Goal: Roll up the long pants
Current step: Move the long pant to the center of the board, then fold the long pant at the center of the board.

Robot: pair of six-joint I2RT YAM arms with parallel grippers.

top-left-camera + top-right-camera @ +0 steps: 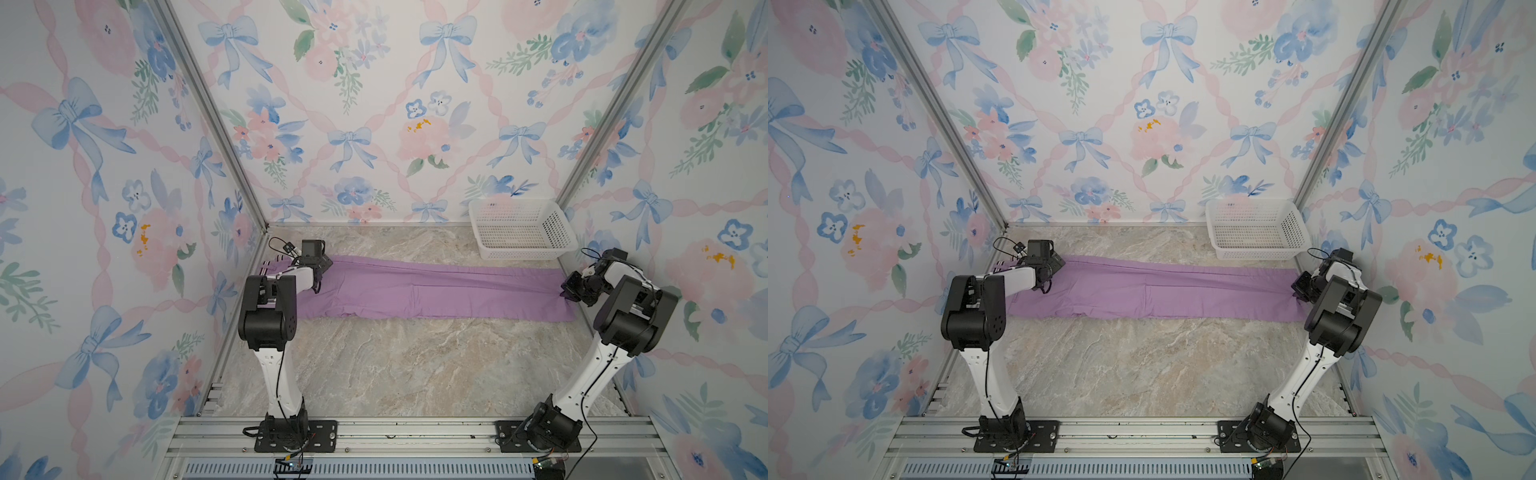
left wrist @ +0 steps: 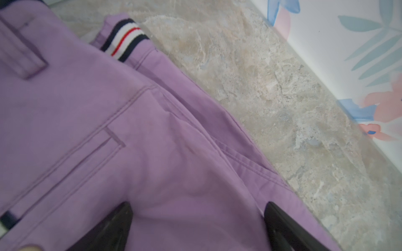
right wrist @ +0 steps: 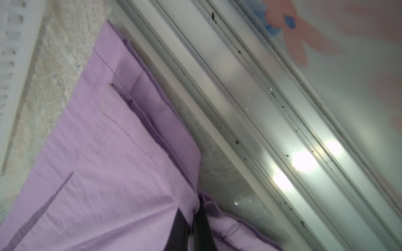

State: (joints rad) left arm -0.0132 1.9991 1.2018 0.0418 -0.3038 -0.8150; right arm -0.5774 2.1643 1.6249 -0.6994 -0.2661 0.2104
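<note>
The long pants lie flat across the back half of the surface, with the waistband at the left and the leg hems at the right. The basket stands in the back right corner, just behind the leg end. The left hand is over the waist end, and the right hand is at the hems.

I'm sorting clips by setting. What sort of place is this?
Probably a lab test booth, not a home: a left arm and right arm bolted to a metal rail, flowered wall panels in a metal frame, and a stone-look tabletop with purple pants and a white basket.
</note>
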